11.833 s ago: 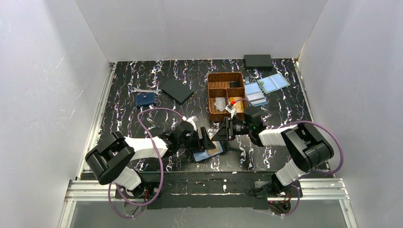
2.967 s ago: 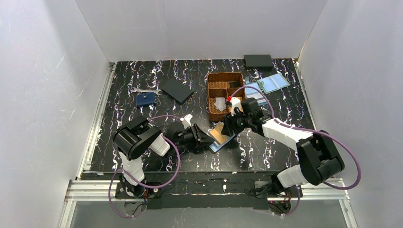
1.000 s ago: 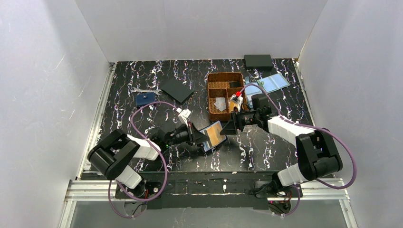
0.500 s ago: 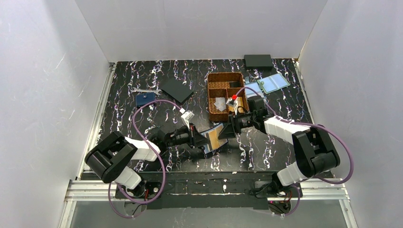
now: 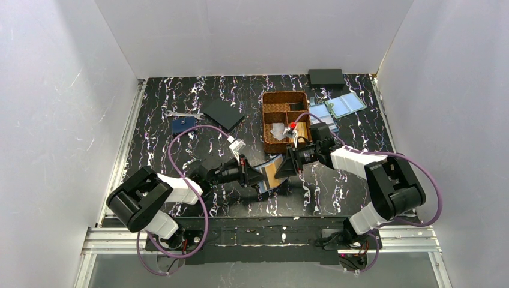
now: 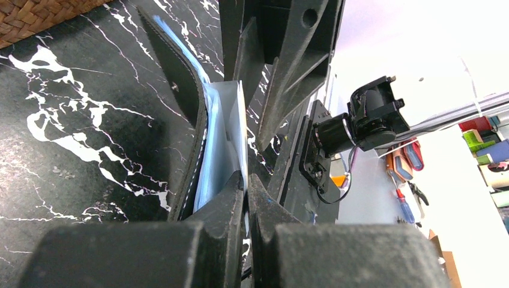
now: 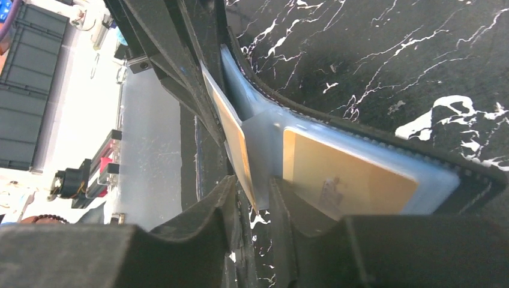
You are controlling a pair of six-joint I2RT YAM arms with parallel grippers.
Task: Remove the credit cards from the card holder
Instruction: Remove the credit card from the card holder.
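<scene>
The card holder (image 5: 268,182) stands on edge just above the table's front middle, its black cover (image 6: 180,108) spread away from the pale blue sleeves. My left gripper (image 5: 257,175) (image 6: 246,179) is shut on one clear sleeve leaf. From the right, my right gripper (image 5: 284,167) (image 7: 252,179) straddles the edge of an orange-gold credit card (image 7: 235,141) that sticks out of that leaf. Its jaws are narrow, with a gap still showing on both sides. A second gold card (image 7: 345,174) lies in the sleeve against the cover.
Behind the grippers stands a brown woven tray (image 5: 266,123) holding scraps. Two pale blue holders (image 5: 346,104) (image 5: 321,118) lie at the back right, near a black box (image 5: 326,76). A navy wallet (image 5: 183,125) and a black square (image 5: 223,113) lie at the back left.
My right gripper has stayed at the holder and its jaws are still partly open around the orange card. The left gripper has turned the holder more edge-on.
</scene>
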